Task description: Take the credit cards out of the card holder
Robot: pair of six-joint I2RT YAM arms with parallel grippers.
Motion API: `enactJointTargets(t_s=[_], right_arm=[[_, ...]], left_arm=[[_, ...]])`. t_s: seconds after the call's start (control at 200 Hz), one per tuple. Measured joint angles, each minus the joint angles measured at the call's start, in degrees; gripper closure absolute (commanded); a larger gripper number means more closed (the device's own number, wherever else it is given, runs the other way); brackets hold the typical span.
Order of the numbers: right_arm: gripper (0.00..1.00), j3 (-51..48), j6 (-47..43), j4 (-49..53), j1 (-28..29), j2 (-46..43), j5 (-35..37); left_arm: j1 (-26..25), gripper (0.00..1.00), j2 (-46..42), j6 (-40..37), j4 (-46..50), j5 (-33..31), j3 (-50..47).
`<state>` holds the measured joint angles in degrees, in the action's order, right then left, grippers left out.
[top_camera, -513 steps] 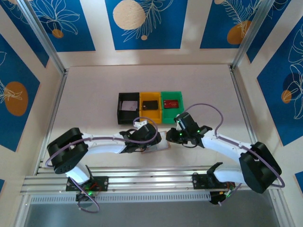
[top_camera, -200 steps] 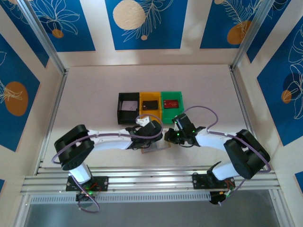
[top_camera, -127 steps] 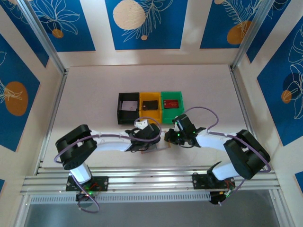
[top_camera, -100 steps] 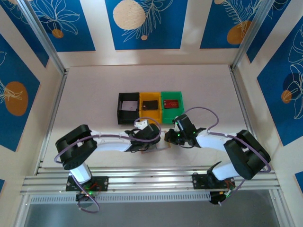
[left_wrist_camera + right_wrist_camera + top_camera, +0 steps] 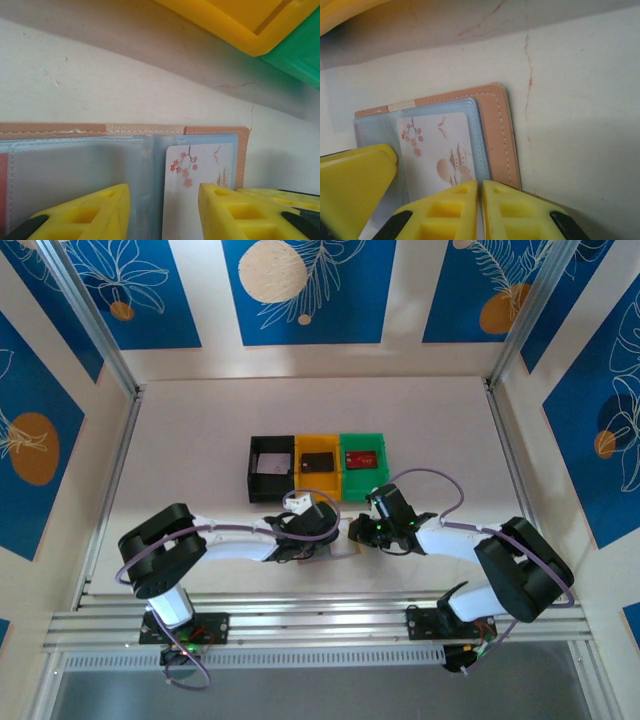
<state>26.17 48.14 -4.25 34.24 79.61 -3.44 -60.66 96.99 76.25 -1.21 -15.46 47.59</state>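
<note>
The tan card holder (image 5: 210,130) lies open on the table (image 5: 200,440), its pale blue pockets up. A white credit card (image 5: 197,172) printed with blossoms sits in the right pocket (image 5: 437,150). My left gripper (image 5: 162,212) is open low over the holder, one yellow finger on each side of the fold and the card's left edge. My right gripper (image 5: 480,200) is nearly shut, its tips together at the card's right edge; whether it pinches the card or the pocket cannot be told. From above, both grippers (image 5: 322,543) (image 5: 350,537) meet over the holder (image 5: 340,549).
Three joined bins stand just behind the holder: black (image 5: 253,468) with a pale card (image 5: 268,466), yellow (image 5: 318,484) with a dark card (image 5: 318,462), green (image 5: 362,484) with a red card (image 5: 361,458). The yellow bin's corner (image 5: 240,30) is close above the holder.
The left gripper has drawn slightly left and nearer over the holder, its jaws a touch narrower. The right gripper has closed a little more in nearly the same place.
</note>
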Motion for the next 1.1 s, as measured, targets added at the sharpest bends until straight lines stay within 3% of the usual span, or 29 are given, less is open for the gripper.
enactJointTargets(t_s=[0.385, 0.9, 1.1], right_arm=[[0.88, -1.29, 0.48, -2.82, -0.15, 0.11, -0.68], [0.88, -1.66, 1.44, -4.83, -0.13, 0.96, -1.53], [0.88, -1.92, 1.55, -5.75, -0.13, 1.20, -1.66]], left_arm=[[-0.24, 0.72, 0.17, 1.51, -2.91, 0.02, -1.68], [-0.39, 0.79, 0.31, 1.92, -3.67, -0.11, -2.40], [-0.39, 0.77, 0.07, 1.90, -3.72, -0.26, -2.49]])
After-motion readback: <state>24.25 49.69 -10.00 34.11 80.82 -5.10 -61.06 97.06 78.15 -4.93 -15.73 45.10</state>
